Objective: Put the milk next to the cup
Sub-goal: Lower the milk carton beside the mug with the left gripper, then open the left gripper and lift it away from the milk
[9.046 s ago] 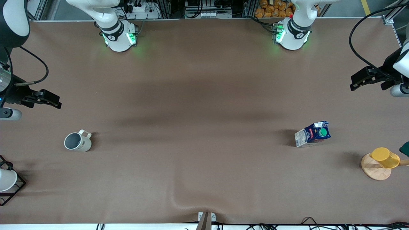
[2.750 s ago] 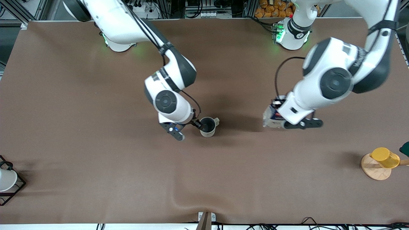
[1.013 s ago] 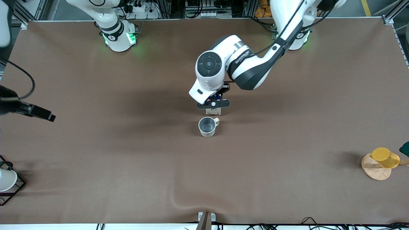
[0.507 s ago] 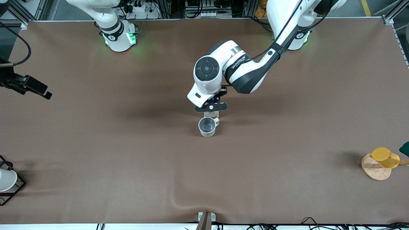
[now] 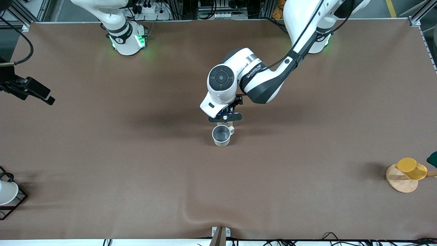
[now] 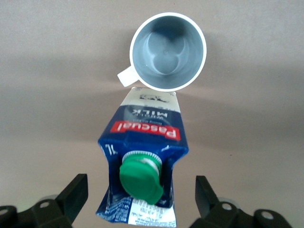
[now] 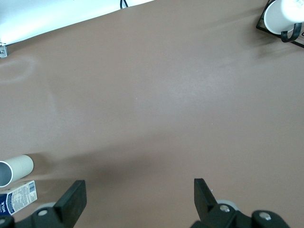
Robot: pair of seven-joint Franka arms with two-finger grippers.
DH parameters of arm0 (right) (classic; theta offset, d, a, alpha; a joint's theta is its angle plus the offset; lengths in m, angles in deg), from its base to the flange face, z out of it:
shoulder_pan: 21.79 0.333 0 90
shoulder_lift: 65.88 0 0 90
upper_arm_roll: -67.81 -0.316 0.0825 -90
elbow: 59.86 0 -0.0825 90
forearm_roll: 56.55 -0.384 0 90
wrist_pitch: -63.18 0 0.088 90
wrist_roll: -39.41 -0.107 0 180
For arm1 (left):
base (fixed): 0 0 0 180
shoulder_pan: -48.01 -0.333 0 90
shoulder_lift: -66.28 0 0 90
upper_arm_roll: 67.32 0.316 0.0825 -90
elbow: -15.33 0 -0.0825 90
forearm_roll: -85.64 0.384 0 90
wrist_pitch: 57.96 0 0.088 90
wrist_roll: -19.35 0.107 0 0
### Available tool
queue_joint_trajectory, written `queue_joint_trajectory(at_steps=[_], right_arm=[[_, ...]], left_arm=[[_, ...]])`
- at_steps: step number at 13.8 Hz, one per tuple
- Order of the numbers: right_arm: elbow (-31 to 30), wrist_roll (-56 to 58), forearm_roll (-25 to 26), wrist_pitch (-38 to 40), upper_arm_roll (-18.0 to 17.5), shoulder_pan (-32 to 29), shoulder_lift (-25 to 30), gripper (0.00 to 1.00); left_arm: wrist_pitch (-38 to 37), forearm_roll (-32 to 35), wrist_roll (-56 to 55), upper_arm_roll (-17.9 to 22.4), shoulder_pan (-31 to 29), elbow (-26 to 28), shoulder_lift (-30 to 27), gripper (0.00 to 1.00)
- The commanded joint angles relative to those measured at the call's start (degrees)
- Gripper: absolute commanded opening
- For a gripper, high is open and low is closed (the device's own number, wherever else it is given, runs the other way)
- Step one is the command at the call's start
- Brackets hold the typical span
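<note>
The milk (image 6: 145,142), a dark-blue carton with a green cap, stands upright on the brown table right beside the cup (image 6: 167,51), close to its handle. In the front view the cup (image 5: 221,135) is an off-white mug with a grey inside, and the milk (image 5: 227,122) lies just farther from the camera, mostly hidden under my left gripper (image 5: 225,118). My left gripper (image 6: 140,197) is open over the carton's top, its fingers wide on either side and clear of it. My right gripper (image 5: 36,93) is open and empty, waiting at the right arm's end of the table.
A yellow cup on a wooden stand (image 5: 408,172) sits at the left arm's end, near the front camera. A black wire rack (image 5: 13,201) with a white object sits at the right arm's end. The table cover has a wrinkle (image 5: 191,215) near the front edge.
My left hand has shifted slightly toward the cup over the last second, with the milk under it. My right gripper has drawn back at the table's end. The cup was moved to the middle of the table earlier.
</note>
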State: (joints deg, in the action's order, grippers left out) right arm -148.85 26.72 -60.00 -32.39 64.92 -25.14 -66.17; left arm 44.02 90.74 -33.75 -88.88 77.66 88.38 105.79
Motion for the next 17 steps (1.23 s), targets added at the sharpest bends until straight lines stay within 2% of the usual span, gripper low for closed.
queue_joint_trajectory(at_steps=[1,3,5,9,12,17], right_arm=[[-0.2,0.5,0.7,-0.5,-0.5,-0.7,-0.2,1.00],[1.3,-0.1,0.7,-0.3,-0.3,-1.0,-0.2,1.00],[1.5,-0.1,1.4,-0.1,-0.2,-0.9,-0.2,1.00],[1.5,0.0,3.4,1.4,-0.5,-0.4,-0.2,1.00],[1.6,0.7,3.2,1.6,-0.2,-1.0,-0.2,1.00],[2.8,0.7,3.2,2.9,-0.1,-1.0,-0.2,1.00]], left_arm=[[-2.2,-0.8,-1.1,-0.2,-0.3,-1.4,-2.0,1.00],[-6.0,-3.0,-1.0,-0.1,-2.0,-1.4,-6.3,1.00],[-10.1,-3.2,-0.5,-0.1,-6.3,-1.4,-11.8,1.00],[-14.2,-3.3,14.6,0.2,-20.1,-1.0,-22.1,1.00],[-15.7,-3.6,26.8,-0.1,-31.4,0.3,-26.1,1.00],[-18.1,-4.4,32.8,-0.1,-39.9,2.4,-28.4,1.00]])
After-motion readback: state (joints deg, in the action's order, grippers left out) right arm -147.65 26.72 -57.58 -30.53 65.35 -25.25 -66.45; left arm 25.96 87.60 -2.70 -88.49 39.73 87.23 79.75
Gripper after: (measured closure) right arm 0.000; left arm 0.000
